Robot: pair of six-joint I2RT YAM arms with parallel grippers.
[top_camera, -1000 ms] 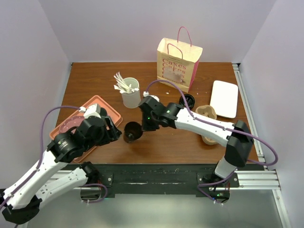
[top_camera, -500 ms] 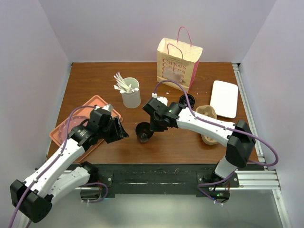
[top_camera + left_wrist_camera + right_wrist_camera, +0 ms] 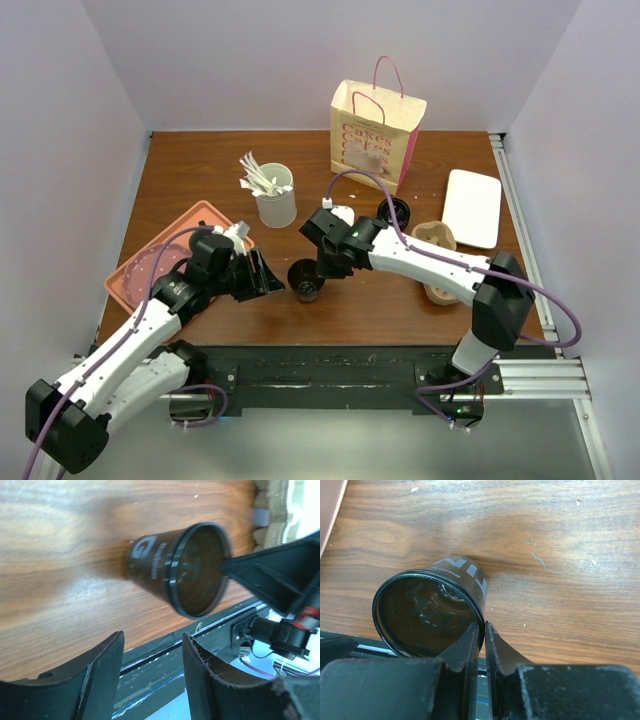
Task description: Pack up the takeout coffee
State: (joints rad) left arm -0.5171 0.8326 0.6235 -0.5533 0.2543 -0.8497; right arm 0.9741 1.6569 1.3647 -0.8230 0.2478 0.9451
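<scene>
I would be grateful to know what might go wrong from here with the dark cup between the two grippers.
1. The right gripper pinches only the thin rim of the takeout coffee, and with its fingertips alone, so the cup may slip out or tip.
2. The left gripper stands open close beside the cup. If it moves in, one finger could knock the cup, or the two grippers could meet.

The takeout coffee [image 3: 306, 279] is coloured near-black, with white lettering. The tabletop [image 3: 200, 170] is grained in reddish-brown. A salmon-pink tray [image 3: 150, 265] is seen at its left edge, and a cream bag [image 3: 375, 130] lettered in pink by the far edge.
</scene>
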